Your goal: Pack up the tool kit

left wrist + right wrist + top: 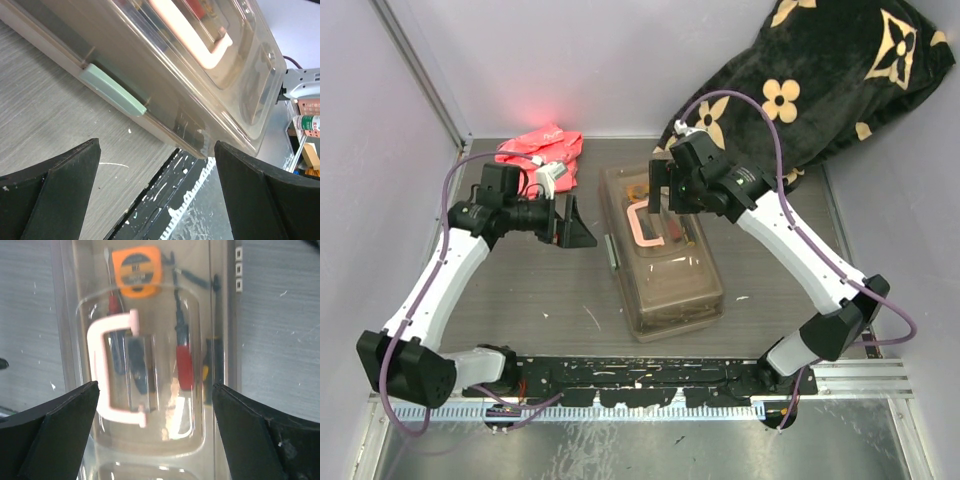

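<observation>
I have the large brown translucent plastic toolbox [665, 262] lying in the middle of the grey wood-grain tabletop [540, 295], its long sides running away from the arm bases. The lid is down, and the pale pink loop handle [650, 226] lies flat in the recess on top.

Through the lid, from the right wrist camera, I can make out an orange tape measure [136, 271] at one end. There is also a red-handled tool [184, 365] and a tool with a yellow and black grip [209, 369] lying lengthwise beside the handle. The darker tools under the handle are too blurred for me to name.

My left pincer [576, 226] is spread wide and holds nothing. It sits just off the toolbox's left long side, pointing at it and not touching it. On its wrist camera the two black fingers [60, 192] frame that wall, with a pale green latch [113, 90] on the wall ahead.

My right pincer [666, 192] is also fully spread and grips nothing. It hangs over the far half of the lid, looking down at a slant on the handle, with its fingers [55, 427] on either side of the view.

A black blanket with beige flower shapes [830, 80] is heaped at the far right corner, right beside the toolbox's far end. A crumpled red-pink plastic bag [542, 148] lies at the far left, behind the left arm.
</observation>
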`<state>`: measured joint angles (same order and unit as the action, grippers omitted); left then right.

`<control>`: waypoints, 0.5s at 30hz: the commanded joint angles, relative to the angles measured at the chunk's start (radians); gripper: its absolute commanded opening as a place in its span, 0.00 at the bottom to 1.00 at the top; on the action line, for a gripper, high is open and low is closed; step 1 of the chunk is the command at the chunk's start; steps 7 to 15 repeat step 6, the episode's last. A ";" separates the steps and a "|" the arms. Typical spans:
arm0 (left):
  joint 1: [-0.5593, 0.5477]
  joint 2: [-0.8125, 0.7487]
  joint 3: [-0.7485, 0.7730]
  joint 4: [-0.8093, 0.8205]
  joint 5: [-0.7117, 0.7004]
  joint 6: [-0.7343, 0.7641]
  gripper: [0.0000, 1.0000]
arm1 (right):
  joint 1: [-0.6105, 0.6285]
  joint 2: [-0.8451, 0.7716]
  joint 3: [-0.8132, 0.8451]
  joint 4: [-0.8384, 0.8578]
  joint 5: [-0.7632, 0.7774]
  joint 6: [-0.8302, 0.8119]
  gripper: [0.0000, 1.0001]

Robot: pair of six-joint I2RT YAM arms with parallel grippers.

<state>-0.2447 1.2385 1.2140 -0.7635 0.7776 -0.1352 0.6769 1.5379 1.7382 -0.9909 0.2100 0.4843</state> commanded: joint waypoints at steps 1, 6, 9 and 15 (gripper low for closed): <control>-0.014 -0.051 0.024 -0.024 0.017 0.022 0.98 | 0.003 -0.087 -0.055 -0.036 -0.083 -0.010 1.00; -0.022 -0.072 0.012 -0.019 0.024 0.023 0.98 | 0.004 -0.120 -0.102 -0.041 -0.106 -0.010 1.00; -0.022 -0.072 0.012 -0.019 0.024 0.023 0.98 | 0.004 -0.120 -0.102 -0.041 -0.106 -0.010 1.00; -0.022 -0.072 0.012 -0.019 0.024 0.023 0.98 | 0.004 -0.120 -0.102 -0.041 -0.106 -0.010 1.00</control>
